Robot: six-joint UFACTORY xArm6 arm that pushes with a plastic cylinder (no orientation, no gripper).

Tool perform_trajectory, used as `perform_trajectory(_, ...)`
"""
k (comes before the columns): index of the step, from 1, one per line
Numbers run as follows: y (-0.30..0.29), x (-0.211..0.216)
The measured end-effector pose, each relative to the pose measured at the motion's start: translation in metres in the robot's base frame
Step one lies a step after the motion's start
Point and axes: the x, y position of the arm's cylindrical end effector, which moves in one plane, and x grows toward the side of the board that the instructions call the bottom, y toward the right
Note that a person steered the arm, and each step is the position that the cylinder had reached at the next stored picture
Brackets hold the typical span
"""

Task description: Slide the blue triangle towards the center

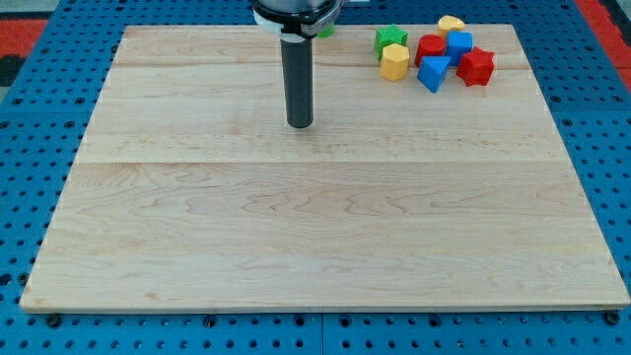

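The blue triangle lies in a cluster of blocks near the view's top right of the wooden board. Around it are a yellow block, a green star-like block, a red block, a blue cube, a red star-like block and a yellow block at the back. My tip rests on the board well to the left of the cluster, apart from every block.
A small green block shows partly behind the rod's mount at the view's top. The board lies on a blue perforated table that surrounds it.
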Motion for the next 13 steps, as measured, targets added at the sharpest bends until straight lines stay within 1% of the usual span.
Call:
perform_trajectory(2, 0.041, 0.017)
perform_trajectory(3, 0.088, 0.027)
perform_trajectory(4, 0.192, 0.022)
perform_trajectory(5, 0.276, -0.008)
perform_trajectory(6, 0.311, -0.012)
perform_trajectory(7, 0.325, -0.014)
perform_trajectory(8, 0.333, -0.041)
perform_trajectory(9, 0.330, -0.099)
perform_trajectory(10, 0.330, -0.144)
perform_trajectory(11, 0.333, -0.177)
perform_trajectory(12, 0.332, -0.189)
perform_trajectory(13, 0.328, -0.189)
